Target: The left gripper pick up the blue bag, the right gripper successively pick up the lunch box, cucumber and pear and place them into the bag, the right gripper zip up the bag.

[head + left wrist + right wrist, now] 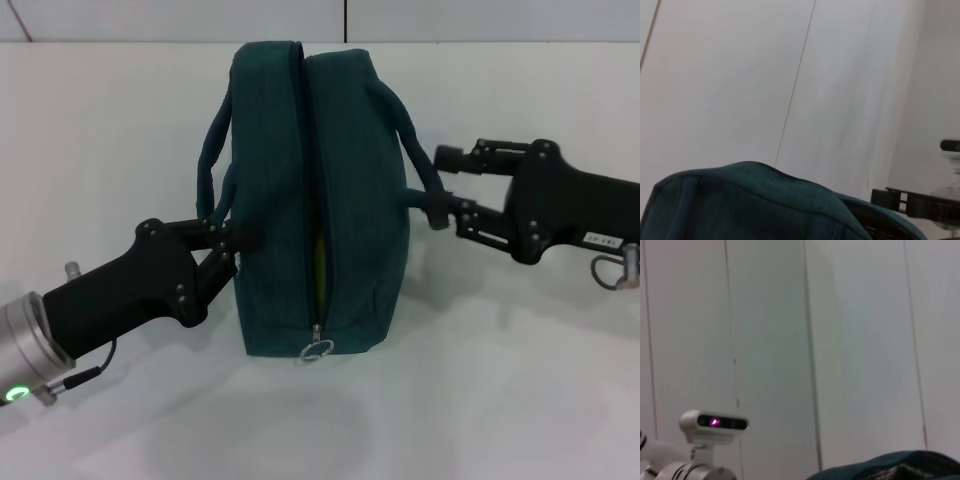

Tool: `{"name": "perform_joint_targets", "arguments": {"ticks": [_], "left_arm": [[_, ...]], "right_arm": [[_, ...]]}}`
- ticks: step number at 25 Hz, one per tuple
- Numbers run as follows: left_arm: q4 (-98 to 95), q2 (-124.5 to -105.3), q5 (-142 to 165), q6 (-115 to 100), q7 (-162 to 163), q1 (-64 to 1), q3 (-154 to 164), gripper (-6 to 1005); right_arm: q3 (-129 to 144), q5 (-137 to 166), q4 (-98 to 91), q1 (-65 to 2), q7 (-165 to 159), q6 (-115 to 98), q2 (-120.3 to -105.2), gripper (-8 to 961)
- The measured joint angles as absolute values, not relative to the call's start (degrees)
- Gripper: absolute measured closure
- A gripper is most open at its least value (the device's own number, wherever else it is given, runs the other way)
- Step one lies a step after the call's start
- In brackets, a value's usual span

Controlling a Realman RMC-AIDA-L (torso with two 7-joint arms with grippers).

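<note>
- Head view: the blue bag (pixel 320 200) stands at the centre of the white worktop (pixel 520 380). Its zipper is open, with the ring pull (pixel 316 349) at the near end and a thin yellow sliver showing in the slit.
- Head view: the left gripper (pixel 222 240) is at the bag's left side, jaws closed on the left handle (pixel 212 170).
- Head view: the right gripper (pixel 445 185) is at the bag's right side, jaws spread, with the right handle (pixel 405 130) passing between them.
- Left wrist view: teal bag fabric (pixel 750 205) fills the lower area; the right gripper (pixel 890 197) appears beyond it.
- Right wrist view: only a bag edge (pixel 900 467) and the left arm's wrist camera (pixel 715 422) show.
- Judgement: the lunch box, cucumber and pear are not visible outside, so zipping is still to be done; next, the right gripper should release and go to the zipper pull while the left keeps holding.
</note>
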State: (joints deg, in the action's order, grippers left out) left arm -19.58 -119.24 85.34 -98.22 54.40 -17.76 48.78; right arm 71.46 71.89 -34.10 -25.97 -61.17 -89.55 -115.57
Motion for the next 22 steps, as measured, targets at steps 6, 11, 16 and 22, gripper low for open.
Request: {"name": "perform_joint_targets", "arguments": {"ticks": [6, 11, 16, 22], "left_arm": [[-19.2, -119.46, 85.3, -98.5, 52.3, -17.9, 48.8, 943], [-18.5, -119.51, 85.2, -98.8, 51.0, -18.2, 48.8, 937], [-17.6, -119.53, 85.3, -98.9, 50.5, -18.9, 49.3, 932], [-17.5, -119.62, 85.3, -99.0, 50.5, -19.6, 50.3, 926]], "right_arm": [[70.6, 67.6, -33.8, -24.1, -59.3, -90.6, -115.61, 535], [70.8, 69.2, -33.5, -23.2, -58.1, -98.8, -114.4, 516], [71.1, 80.2, -33.6, -24.1, -58.6, -103.4, -113.08, 528], [73.0, 88.2, -30.1, -28.5, -61.0, -94.9, -115.81, 529]]}}
